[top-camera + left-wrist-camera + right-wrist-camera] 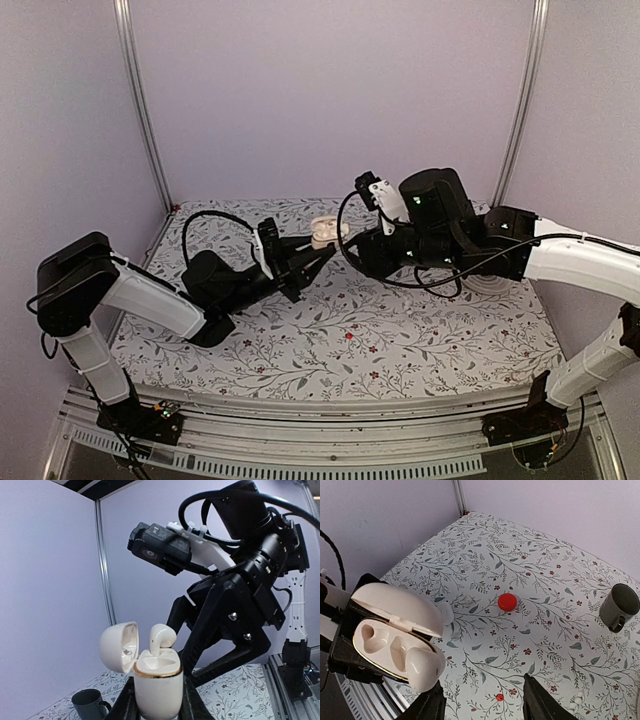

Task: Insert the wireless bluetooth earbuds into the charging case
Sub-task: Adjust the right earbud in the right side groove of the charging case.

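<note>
The left fingers (124,707) are clamping the charging case (157,685) by its lower body and holding it in the air above the flower-patterned desk (545,570), near the middle of its far side. The case's lid (120,645) is standing open, hinged to one side. One cream earbud (161,637) is sitting in one of the two hollows with its rounded head poking above the gold rim, while the other hollow is showing bare in the right wrist view. The right fingers (432,707) are hanging just beside the case, spread apart and gripping nothing. A red disc (507,601) and a grey mug (619,605) are resting on the desk, well apart from each other.
</note>
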{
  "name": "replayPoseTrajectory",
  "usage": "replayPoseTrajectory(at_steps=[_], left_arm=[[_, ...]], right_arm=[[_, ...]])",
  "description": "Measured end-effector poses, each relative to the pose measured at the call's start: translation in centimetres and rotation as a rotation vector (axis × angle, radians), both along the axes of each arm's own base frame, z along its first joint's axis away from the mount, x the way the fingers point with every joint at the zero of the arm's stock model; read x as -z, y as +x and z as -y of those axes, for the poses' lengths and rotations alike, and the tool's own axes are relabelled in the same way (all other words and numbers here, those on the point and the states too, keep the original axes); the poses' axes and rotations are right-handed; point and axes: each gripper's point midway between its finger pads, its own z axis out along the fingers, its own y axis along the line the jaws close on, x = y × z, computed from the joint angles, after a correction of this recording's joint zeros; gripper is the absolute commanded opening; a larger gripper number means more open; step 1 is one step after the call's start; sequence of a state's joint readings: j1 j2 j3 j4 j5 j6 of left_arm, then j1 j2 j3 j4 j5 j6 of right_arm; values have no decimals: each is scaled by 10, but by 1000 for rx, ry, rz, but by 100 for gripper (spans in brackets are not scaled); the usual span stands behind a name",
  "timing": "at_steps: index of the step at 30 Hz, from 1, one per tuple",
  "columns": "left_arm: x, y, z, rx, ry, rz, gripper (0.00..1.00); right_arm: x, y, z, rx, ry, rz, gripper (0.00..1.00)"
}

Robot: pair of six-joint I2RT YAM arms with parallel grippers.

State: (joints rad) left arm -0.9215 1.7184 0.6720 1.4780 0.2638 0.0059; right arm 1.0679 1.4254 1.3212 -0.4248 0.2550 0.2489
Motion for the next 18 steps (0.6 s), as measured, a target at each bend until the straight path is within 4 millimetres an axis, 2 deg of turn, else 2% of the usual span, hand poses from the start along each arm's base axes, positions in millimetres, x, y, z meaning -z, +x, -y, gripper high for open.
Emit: replayPoseTrajectory(at_steps=[3,7,12,18], left_arm=[[0,-3,-1,34,-10,-17,0],[3,-8,-1,78,-8,-36,0],[8,-14,-1,132,0,-60,0],[11,-20,0,177,5,-87,0]], right_arm=[[2,-14,2,-52,23,-15,53],[-5,-24,15,-108,99,-27,37],[-25,-18,37,-142,238,-22,27],[-48,-25,25,-245,362,-26,20]])
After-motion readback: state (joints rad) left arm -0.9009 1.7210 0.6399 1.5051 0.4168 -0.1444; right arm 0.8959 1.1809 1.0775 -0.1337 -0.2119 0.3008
